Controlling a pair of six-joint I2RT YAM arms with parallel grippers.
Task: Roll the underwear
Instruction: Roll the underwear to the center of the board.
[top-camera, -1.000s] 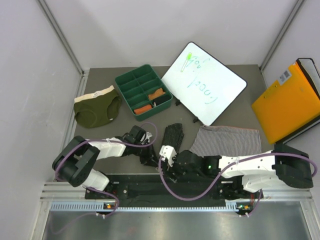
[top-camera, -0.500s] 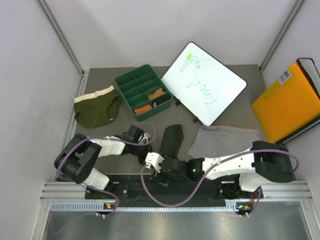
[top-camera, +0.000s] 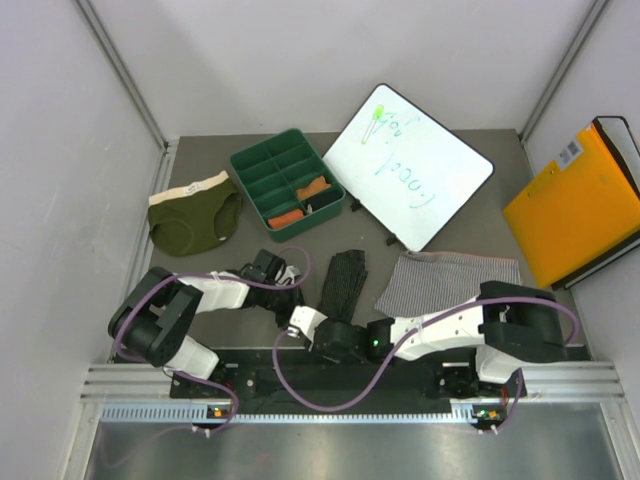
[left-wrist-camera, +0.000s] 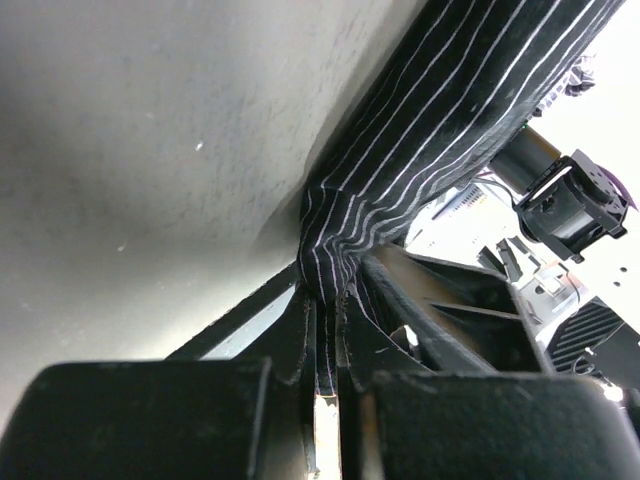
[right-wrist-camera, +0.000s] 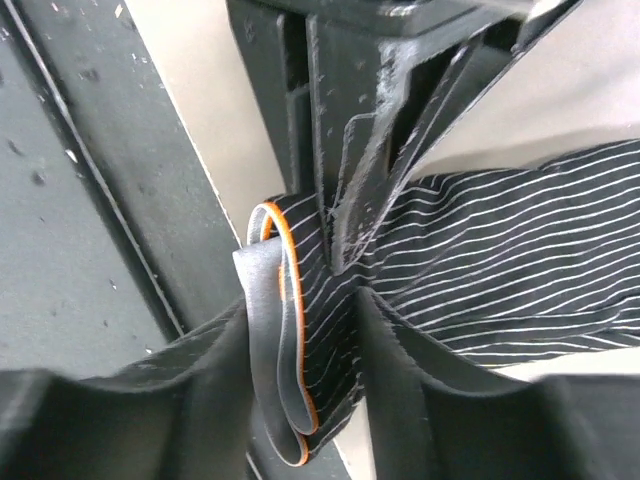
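The black underwear with thin white stripes (top-camera: 343, 278) lies in the middle of the table, its near end lifted. My left gripper (top-camera: 287, 297) is shut on that end; in the left wrist view the cloth (left-wrist-camera: 430, 130) runs down between the closed fingers (left-wrist-camera: 322, 300). My right gripper (top-camera: 302, 318) sits right beside it, closing on the same end. In the right wrist view its fingers (right-wrist-camera: 300, 330) are still open around the striped cloth (right-wrist-camera: 500, 270) and the folded orange-edged waistband (right-wrist-camera: 270, 330). The olive green underwear (top-camera: 193, 222) lies flat at the left. The grey-white striped underwear (top-camera: 450, 283) lies at the right.
A green divided tray (top-camera: 286, 183) holding orange pieces stands at the back. A whiteboard (top-camera: 408, 178) lies to its right. An orange folder (top-camera: 578, 205) is at the far right. Grey walls enclose the table.
My right arm has come down and turned, and its gripper now meets the left gripper at the black underwear's near end. The left arm barely moved.
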